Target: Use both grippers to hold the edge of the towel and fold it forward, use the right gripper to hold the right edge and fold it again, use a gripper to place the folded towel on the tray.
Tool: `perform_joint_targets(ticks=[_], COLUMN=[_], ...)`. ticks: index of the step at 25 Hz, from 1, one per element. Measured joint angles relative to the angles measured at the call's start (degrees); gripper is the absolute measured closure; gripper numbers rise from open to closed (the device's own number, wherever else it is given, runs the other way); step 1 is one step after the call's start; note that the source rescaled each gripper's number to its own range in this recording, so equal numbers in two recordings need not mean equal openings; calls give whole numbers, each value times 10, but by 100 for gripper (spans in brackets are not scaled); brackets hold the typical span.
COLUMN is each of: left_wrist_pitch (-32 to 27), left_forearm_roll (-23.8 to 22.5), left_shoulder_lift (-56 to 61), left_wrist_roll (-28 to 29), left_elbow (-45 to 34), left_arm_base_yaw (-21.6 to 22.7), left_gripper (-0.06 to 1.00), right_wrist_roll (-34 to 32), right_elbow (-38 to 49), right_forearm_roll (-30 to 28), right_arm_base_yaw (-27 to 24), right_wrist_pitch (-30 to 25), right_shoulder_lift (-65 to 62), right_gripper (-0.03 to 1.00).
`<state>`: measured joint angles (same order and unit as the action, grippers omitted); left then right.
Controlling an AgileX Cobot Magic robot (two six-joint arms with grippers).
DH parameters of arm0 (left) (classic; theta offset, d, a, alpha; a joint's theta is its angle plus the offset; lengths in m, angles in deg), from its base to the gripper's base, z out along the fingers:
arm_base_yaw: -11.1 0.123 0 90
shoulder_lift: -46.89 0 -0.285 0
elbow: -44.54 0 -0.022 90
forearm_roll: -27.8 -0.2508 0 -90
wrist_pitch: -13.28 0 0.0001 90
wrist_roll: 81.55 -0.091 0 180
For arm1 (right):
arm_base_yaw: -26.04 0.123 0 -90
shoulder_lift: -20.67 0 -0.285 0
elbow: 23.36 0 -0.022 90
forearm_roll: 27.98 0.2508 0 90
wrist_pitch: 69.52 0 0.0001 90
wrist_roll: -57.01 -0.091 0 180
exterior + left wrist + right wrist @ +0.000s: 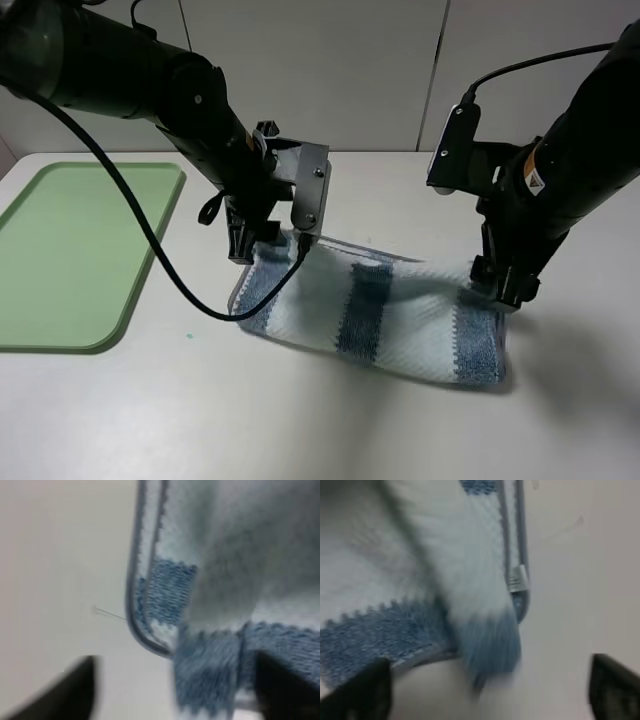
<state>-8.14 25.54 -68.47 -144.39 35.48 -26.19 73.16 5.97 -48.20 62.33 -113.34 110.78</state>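
On the table point(330, 420): the towel point(375, 310) lies folded, right of the middle, with its long side going left to right and its upper far corners still raised. The wrist views show it in two layers.
Stripes: slate-blue at both ends and in the middle, pale whitish-blue between them.
Edge point(131, 580): the thin grey binding of the lower layer shows along the far side and bends round the far left corner. The upper layer lies a little inside it.
Tag point(516, 577): small and white, on the binding at the right end.
Left gripper point(243, 245): it points down over the far left corner of the towel. Its fingers point(60, 695) stand wide apart, cloth lies between them and nothing is pinched.
Right gripper point(505, 285): it is over the far right corner. Its fingers point(360, 695) are also wide apart, and the cloth lies loose between them.
Tray point(60, 250): pale green, at the left of the table, well apart from the towel.
Sharpness: both wrist views are blurred, so fine detail of the cloth is unclear.
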Motion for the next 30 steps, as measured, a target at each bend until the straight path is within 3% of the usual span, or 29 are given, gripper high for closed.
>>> perform_joint_targets(ticks=[2, 4, 10, 16, 22, 30], left_wrist_pitch=[20, 42, 51, 27, -6, -82], left_forearm_roll=[0, 0, 0, 0, -1, -30], left_shoulder_lift=[0, 0, 0, 23, 96, 218], left_wrist_roll=[4, 5, 7, 34, 127, 340], left_elbow=[-1, -1, -1, -2, -2, -2], left_arm_base_yaw=[0, 0, 0, 0, 0, 0], left_gripper=[7, -1, -5, -5, -5, -5], right_wrist_roll=[-10, -14, -19, -81, -144, -211], right_elbow=[0, 0, 0, 0, -1, -1], right_forearm_roll=[-10, -13, -14, -14, -11, 13], right_arm_base_yaw=[0, 0, 0, 0, 0, 0], right_wrist_pitch=[0, 1, 3, 3, -10, -17], right_shoulder_lift=[0, 0, 0, 0, 0, 0], right_gripper=[1, -2, -3, -3, -3, -3])
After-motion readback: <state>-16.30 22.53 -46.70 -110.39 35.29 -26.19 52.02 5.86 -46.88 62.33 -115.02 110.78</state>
